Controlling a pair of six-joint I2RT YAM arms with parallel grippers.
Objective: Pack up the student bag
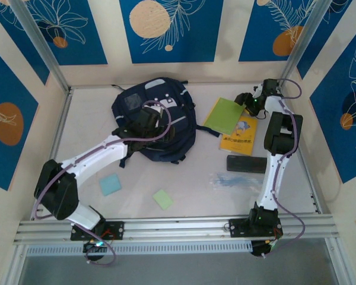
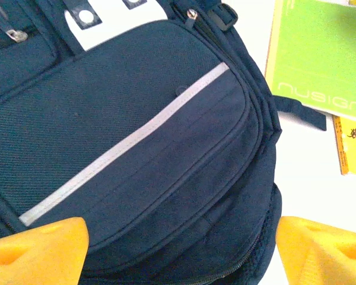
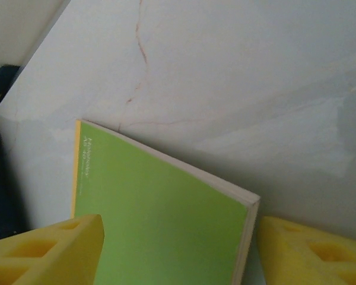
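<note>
beside student bag [image 2: 136, 148], green notebook [image 2: 320, 53] reads "nusign".

**A:** Where can I pass on the left?

**B:** The student bag [image 1: 154, 119] blocks the far left-centre. My left gripper [image 2: 178, 249] hangs over its front pocket, jaws wide. Nearer the bases I see bare table, broken by a blue pad [image 1: 111, 185] and a green pad [image 1: 162, 199].

**A:** And on the right?

**B:** Crowded. The green notebook [image 1: 223, 116] overlaps a yellow book [image 1: 240, 135], with a black case [image 1: 246, 164] just nearer. My right gripper [image 3: 178, 249] straddles the notebook's corner. A bag strap crosses the narrow lane between bag and notebook.
</note>
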